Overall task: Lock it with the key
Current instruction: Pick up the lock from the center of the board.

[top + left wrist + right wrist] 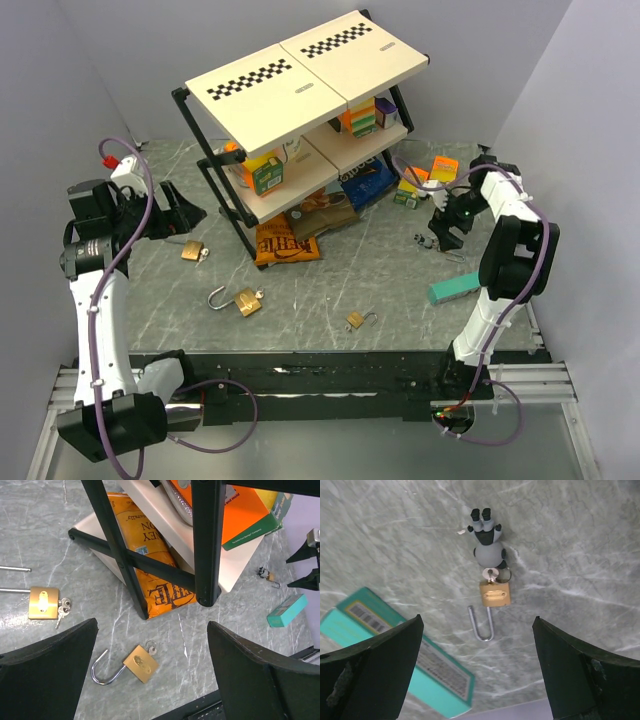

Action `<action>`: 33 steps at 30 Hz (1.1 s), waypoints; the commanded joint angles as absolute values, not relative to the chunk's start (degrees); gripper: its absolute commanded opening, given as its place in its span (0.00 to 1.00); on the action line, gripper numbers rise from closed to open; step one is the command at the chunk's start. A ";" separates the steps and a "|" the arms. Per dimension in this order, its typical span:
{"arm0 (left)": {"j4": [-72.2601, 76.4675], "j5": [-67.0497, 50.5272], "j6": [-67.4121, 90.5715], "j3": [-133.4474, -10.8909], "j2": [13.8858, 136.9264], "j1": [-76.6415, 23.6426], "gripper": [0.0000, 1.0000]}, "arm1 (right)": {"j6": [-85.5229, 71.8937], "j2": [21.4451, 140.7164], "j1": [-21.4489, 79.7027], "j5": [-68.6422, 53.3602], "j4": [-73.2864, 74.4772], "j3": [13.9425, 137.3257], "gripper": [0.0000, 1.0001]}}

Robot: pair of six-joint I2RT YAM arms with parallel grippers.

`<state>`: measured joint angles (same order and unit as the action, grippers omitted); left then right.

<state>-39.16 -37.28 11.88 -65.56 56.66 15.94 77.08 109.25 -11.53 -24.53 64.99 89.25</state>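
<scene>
Both your arms hover open-handed beside the shelf rack (300, 90), holding nothing.
Your left gripper (150, 625), left of the rack, has its fingers spread wide; an open-shackled padlock (141, 663) lies before the rack's left end. Your right gripper (477, 620), right of the rack and equally wide, hangs over a small padlock (495, 594) with its shackle open and the key (491, 574) at its base.

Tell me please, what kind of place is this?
Probably a robotics lab test cell: plain grey walls enclose a marble-patterned table, a shelf carries checkerboard markers, and brass padlocks lie scattered for practice.
</scene>
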 commanded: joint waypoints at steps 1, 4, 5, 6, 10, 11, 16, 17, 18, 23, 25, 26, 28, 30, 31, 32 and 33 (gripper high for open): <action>-37.53 -39.02 11.69 -66.27 57.30 16.26 0.96 | 84.72 109.42 -11.95 -23.91 62.32 86.84 0.94; -37.35 -38.76 12.04 -66.18 57.74 16.35 0.96 | 85.60 109.86 -12.04 -22.24 59.33 84.38 0.91; -37.27 -38.85 12.22 -66.09 57.83 16.35 0.96 | 85.78 110.30 -12.04 -21.89 58.89 83.85 0.90; -37.00 -39.11 12.56 -65.92 58.01 16.35 0.96 | 85.87 110.65 -12.04 -21.71 58.63 83.76 0.88; -36.04 -39.99 13.27 -65.22 57.66 16.26 0.96 | 85.78 111.71 -12.04 -21.44 57.66 83.32 0.86; -35.77 -40.08 13.36 -65.13 57.57 16.35 0.96 | 85.61 111.80 -12.04 -21.62 57.22 82.89 0.86; -35.24 -40.43 13.54 -64.60 56.87 16.35 0.96 | 85.52 112.15 -11.95 -21.71 55.11 82.35 0.86; -35.24 -40.43 13.62 -64.51 56.87 16.35 0.96 | 85.52 112.50 -11.87 -21.62 54.85 82.35 0.86; -35.16 -40.26 13.80 -64.42 56.87 16.35 0.96 | 85.52 112.59 -11.87 -21.45 54.58 82.27 0.86; -35.07 -39.29 14.06 -64.16 56.51 16.35 0.96 | 84.56 113.90 -11.60 -20.83 53.35 82.26 0.84; -35.24 -39.37 13.97 -63.99 56.43 16.35 0.96 | 83.94 114.34 -10.99 -20.48 52.74 82.00 0.83; -35.16 -39.29 13.97 -63.90 56.08 16.35 0.96 | 83.76 114.43 -10.90 -20.48 52.30 81.91 0.83; -35.33 -39.11 13.89 -63.63 55.90 16.35 0.96 | 83.50 114.61 -10.63 -20.74 51.94 81.83 0.82; -35.51 -39.02 13.62 -63.55 55.72 16.35 0.96 | 83.06 114.96 -10.46 -21.44 52.38 82.26 0.80; -35.51 -38.76 13.62 -63.54 55.64 16.35 0.96 | 82.97 115.40 -10.28 -21.53 52.64 82.87 0.79; -35.51 -38.59 13.54 -63.54 55.63 16.35 0.96 | 82.88 115.57 -10.20 -21.53 52.91 82.97 0.76; -35.51 -38.24 13.71 -63.72 55.72 16.26 0.96 | 82.97 115.58 -10.11 -21.45 53.08 83.14 0.75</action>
